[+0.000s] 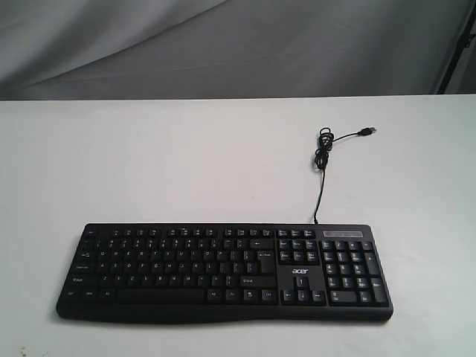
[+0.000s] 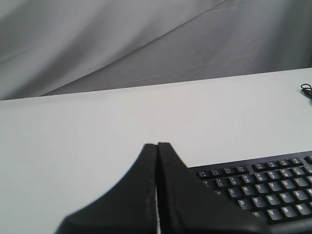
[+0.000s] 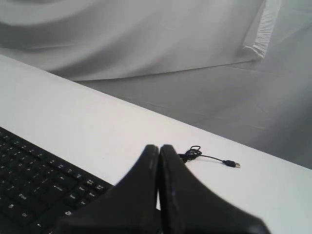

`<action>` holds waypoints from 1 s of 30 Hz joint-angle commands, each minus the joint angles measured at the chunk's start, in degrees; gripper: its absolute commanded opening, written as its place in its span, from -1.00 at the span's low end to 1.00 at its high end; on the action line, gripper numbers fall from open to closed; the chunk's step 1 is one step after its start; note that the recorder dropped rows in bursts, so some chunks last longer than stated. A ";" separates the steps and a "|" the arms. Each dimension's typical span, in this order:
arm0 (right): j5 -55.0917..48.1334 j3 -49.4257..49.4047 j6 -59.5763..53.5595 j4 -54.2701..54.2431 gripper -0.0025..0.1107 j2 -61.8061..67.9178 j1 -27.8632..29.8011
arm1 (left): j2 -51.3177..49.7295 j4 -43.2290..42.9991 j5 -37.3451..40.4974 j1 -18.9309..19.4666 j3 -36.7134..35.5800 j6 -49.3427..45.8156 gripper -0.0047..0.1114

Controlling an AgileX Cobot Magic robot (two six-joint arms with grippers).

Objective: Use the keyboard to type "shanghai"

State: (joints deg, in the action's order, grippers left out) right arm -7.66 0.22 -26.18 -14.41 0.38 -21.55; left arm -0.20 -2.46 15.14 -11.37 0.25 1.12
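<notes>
The wide black keyboard (image 1: 223, 271) with white legends and an "acer" logo lies near the front of the white table (image 1: 149, 163). Its thin cable (image 1: 321, 160) runs back to a coiled bundle and a loose USB plug (image 1: 367, 132). Neither arm shows in the exterior view. In the left wrist view my left gripper (image 2: 157, 145) is shut with nothing in it, and the keyboard's (image 2: 263, 187) upper-left keys show beside it. My right gripper (image 3: 159, 146) is shut and empty too, with the keyboard (image 3: 34, 185) on one side and the cable coil (image 3: 192, 154) just beyond.
A grey cloth backdrop (image 1: 223, 44) hangs behind the table's far edge. A dark upright strip (image 1: 455, 44) stands at the back right corner.
</notes>
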 commanded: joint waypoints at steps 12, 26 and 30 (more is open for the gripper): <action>-11.70 -0.22 29.49 13.62 -0.96 -0.38 0.34 | 0.20 -0.04 -0.27 -0.23 -0.25 0.16 -0.92; -11.70 -0.22 29.26 13.62 -0.96 -0.38 0.34 | 0.20 -0.04 -0.27 -0.23 -0.25 0.16 -0.92; -11.70 -0.22 29.26 13.62 -0.96 -0.38 0.34 | 0.20 -0.04 -0.27 -0.23 -0.25 0.16 -0.92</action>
State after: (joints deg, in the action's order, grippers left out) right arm -19.23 0.22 3.12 -1.45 0.38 -21.55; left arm -0.20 -2.46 15.14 -11.37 0.25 1.12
